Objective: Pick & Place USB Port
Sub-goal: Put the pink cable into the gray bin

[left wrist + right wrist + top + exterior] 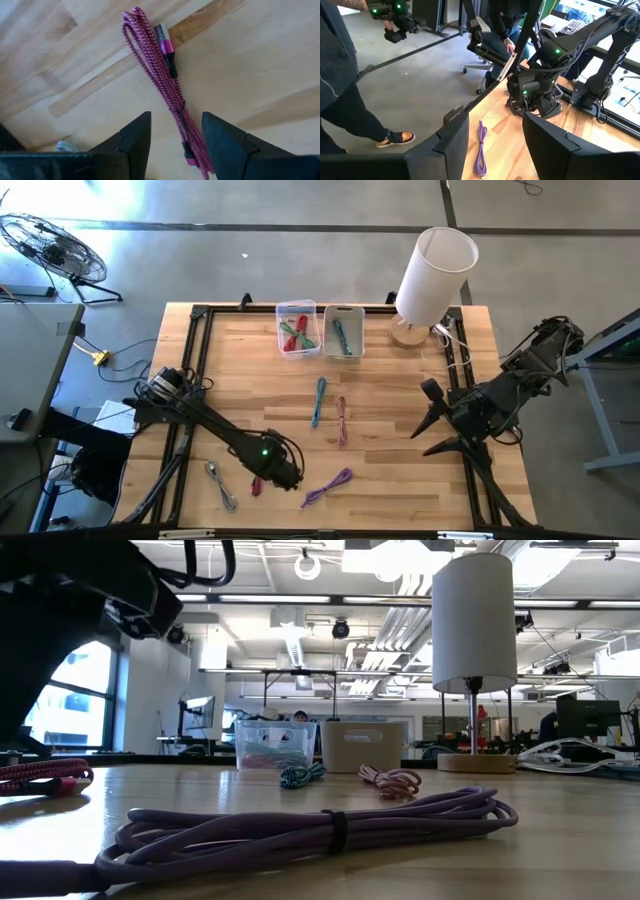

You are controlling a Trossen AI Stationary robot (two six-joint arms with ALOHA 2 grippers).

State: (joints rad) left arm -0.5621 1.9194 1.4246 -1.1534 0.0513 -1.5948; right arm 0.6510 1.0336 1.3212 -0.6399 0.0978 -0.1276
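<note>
**Left gripper hanging over the magenta cable at the near edge**

Starting at the left of the table (400,470), the silver cable (221,485) is lying coiled near the front edge, untouched. Just beside it the left gripper (272,476) is hanging low over the magenta cable (165,80), and the wrist view is showing its jaws standing apart, one dark finger (131,137) on either side of the braided bundle, with wood showing between the fingers and the cable, so nothing is being squeezed. The cable's plug is lying against the loops at the far end of the bundle.

Moving along, the purple cable (328,487) is lying just to the right of that gripper, tied in the middle by a dark band; in the low view it is filling the foreground. Further back, around the middle of the table, the teal cable (318,400) and the pink cable (341,420) are lying side by side, close together.

At the back edge, the clear bin (296,328) is holding red and green cables, and the grey bin (343,331) next to it is holding a teal one. A white lamp (433,275) is standing to their right.

Over at the right edge, the right gripper (432,425) is waiting well apart from every cable, its fingers partly open and holding nothing
</note>
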